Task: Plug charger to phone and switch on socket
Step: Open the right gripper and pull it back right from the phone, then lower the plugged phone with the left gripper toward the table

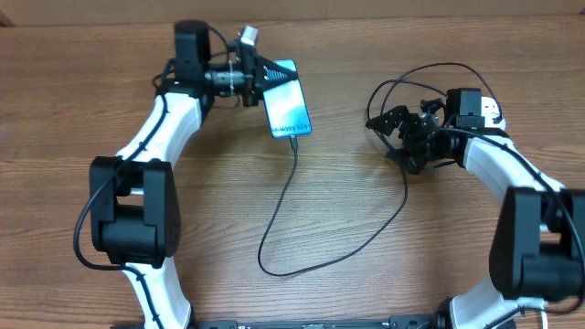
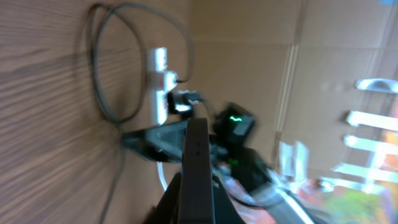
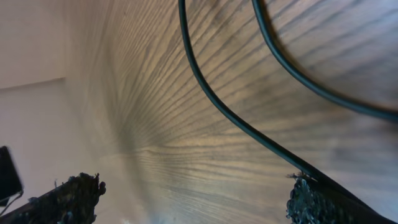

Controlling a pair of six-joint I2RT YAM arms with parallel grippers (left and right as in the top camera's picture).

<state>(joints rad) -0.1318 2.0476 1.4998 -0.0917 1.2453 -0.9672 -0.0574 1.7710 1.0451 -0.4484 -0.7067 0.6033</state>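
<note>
On the wooden table [image 1: 439, 256], left gripper [image 1: 265, 75] clamps the phone [image 1: 289, 110]; right gripper [image 1: 395, 139] gapes over the charger [image 1: 279, 206]

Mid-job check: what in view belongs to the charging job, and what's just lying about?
Job: phone in left claw, cable, socket.
Lying about: no stray items seen; just table, cardboard wall.

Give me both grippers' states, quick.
Left gripper: shut on the phone.
Right gripper: open, holding nothing.
</note>
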